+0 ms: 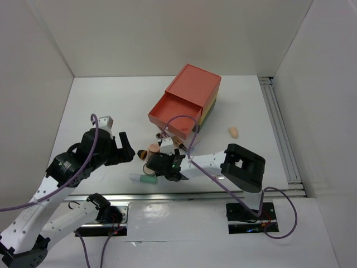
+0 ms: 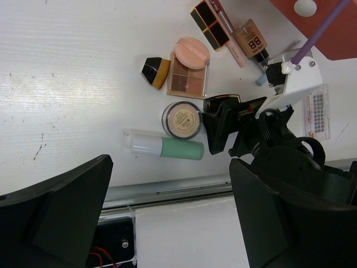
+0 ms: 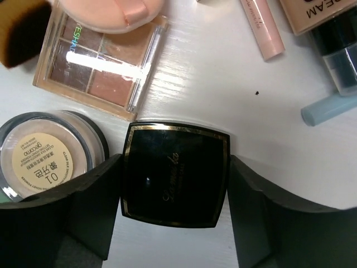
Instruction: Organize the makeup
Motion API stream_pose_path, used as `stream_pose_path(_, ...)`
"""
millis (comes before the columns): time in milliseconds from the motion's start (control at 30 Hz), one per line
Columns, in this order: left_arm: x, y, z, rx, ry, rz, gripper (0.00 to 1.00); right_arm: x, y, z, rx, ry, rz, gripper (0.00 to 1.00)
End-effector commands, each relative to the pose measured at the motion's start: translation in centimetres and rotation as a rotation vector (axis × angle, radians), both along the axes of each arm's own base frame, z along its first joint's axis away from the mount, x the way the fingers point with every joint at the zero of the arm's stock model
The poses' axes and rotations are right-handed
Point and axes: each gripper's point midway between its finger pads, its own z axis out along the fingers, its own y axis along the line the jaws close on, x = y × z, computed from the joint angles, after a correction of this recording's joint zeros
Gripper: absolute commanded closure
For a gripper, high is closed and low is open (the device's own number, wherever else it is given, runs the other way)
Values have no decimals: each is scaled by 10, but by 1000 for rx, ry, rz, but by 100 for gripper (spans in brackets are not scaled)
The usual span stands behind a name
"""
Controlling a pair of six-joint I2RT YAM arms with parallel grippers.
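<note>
Black square compact [image 3: 175,187], gold-rimmed, lies flat on the white table [image 1: 111,100] near the middle, just ahead of the arm bases. It sits between the two fingers [image 3: 83,212] of the right gripper [image 3: 175,164]. Each finger lies against one side of it with no gap showing, so this claw is clamped on the compact, which rests on the table top.

Just beside it stands one round beige powder jar [image 2: 181,120], and next to the jar one white-green tube [image 2: 167,148] lies on its side. Close around these are:
- one eyeshadow palette [image 2: 188,84] with one pink puff [image 2: 192,52] resting on one end
- one black-and-yellow brush [image 2: 155,71]
- one dark four-pan palette [image 2: 211,23]
- one pink gloss tube [image 2: 230,36]
- one BB cream tube [image 2: 252,40]
- one pale blue stick [image 3: 329,109]
- one clear lash pack [image 2: 316,111]

One peach sponge [image 1: 234,132] lies well apart, to the right of the drawer box [image 1: 195,89]. That makes twelve pieces, all on the table top.

The box stands behind the cluster, coral over yellow over green, with its coral top drawer [image 1: 170,109] pulled out. From above the drawer floor shows plain coral. In the left wrist view a pale oval spot shows on the coral, too cropped to tell what it is.

The left gripper [image 2: 170,173] hovers over the table near the tube, its jaws wide apart with nothing between them.
</note>
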Motion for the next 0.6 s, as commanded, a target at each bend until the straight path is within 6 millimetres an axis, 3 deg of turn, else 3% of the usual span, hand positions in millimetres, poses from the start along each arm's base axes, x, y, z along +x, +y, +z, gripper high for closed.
stream_pose_path(0,3,0,17,-21,-42,11,0,1,1,0,11,-8,-30,51)
stream_pose_path(167,3,0,8,-13,-17,17,0,-10,-5,28,-3,-27,-9,54)
stream_pose_path(200,2,0,7,-17,-7,25,0,-21,-3,32,-22,-30,37,54)
stream_pose_path(367,-2,0,-8,-16,33,32,0,-42,21,116,38,-124,270,55)
stream_pose_path(433,-4,0,-13,-17,54,45,0,-40,25,165,98,-202,339,55)
stream_pose_path(533,-7,1,-19,-24,79,65,0,-11,20,231,203,-315,340,55)
stream_pose_path(567,-11,1,-25,-26,107,70,0,0,15,243,222,-336,323,55)
